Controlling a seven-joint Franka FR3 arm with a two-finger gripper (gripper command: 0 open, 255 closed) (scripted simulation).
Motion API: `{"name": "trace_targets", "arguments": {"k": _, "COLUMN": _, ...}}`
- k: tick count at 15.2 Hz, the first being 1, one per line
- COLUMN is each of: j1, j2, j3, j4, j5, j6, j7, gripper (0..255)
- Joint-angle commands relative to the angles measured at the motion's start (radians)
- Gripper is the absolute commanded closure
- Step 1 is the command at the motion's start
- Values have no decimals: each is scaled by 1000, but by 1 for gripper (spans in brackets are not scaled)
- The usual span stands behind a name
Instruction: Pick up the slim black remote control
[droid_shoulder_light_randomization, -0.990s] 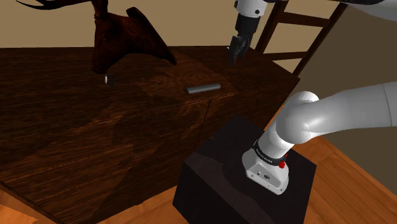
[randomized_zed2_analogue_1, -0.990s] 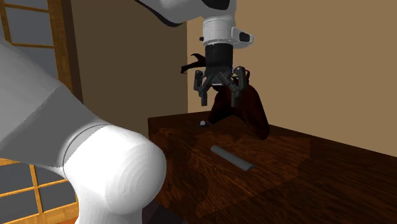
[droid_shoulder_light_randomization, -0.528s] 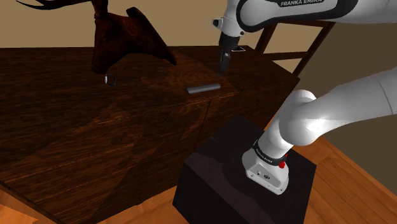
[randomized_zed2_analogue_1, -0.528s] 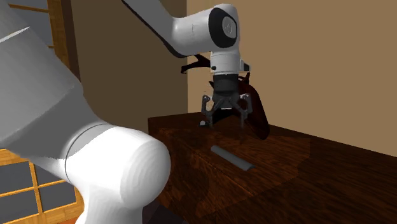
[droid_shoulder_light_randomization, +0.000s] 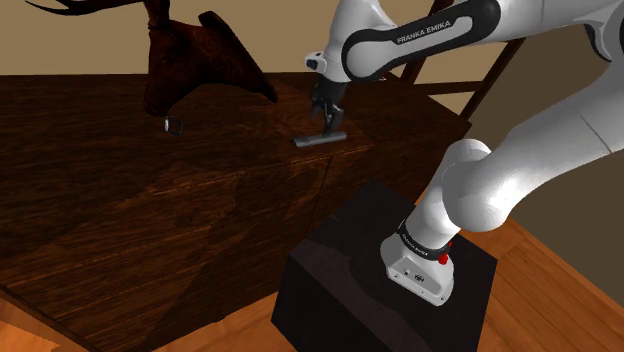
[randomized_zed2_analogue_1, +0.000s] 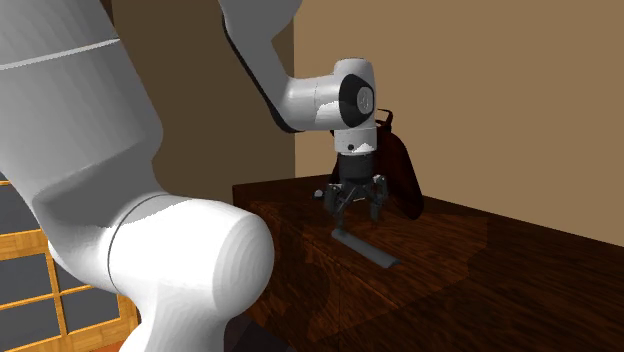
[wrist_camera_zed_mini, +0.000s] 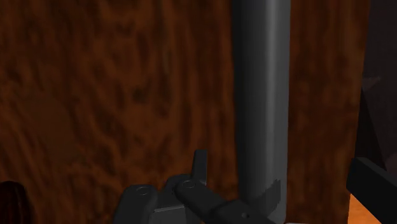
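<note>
While the end effector (randomized_zed2_analogue_1: 355, 213) hangs spread, the grey remote (randomized_zed2_analogue_1: 366, 249) lies just beneath.

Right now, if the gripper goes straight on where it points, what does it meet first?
Probably the slim dark-grey remote control, lying flat on the dark wooden tabletop below the black gripper, jaws open.

I saw the remote (droid_shoulder_light_randomization: 310, 141) as smooth, matt grey. The table (droid_shoulder_light_randomization: 120, 200) beneath looked like dark, grained wood.
</note>
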Motion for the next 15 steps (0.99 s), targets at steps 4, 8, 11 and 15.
{"name": "trace_targets", "arguments": {"k": 4, "j1": 11, "j2": 50, "j3": -17, "j4": -41, "j5": -2, "j6": 96, "j7": -29, "gripper": 0}}
{"name": "trace_targets", "arguments": {"k": 8, "j1": 12, "j2": 77, "j3": -23, "j4": -58, "j5": -2, "j6": 139, "j7": -30, "gripper": 0}}
{"name": "trace_targets", "arguments": {"k": 11, "j1": 12, "j2": 75, "j3": -23, "j4": -59, "j5": -2, "j6": 139, "j7": -30, "gripper": 255}}
{"name": "trace_targets", "arguments": {"k": 15, "j1": 12, "j2": 75, "j3": -22, "j4": -59, "j5": -2, "j6": 139, "j7": -29, "gripper": 255}}
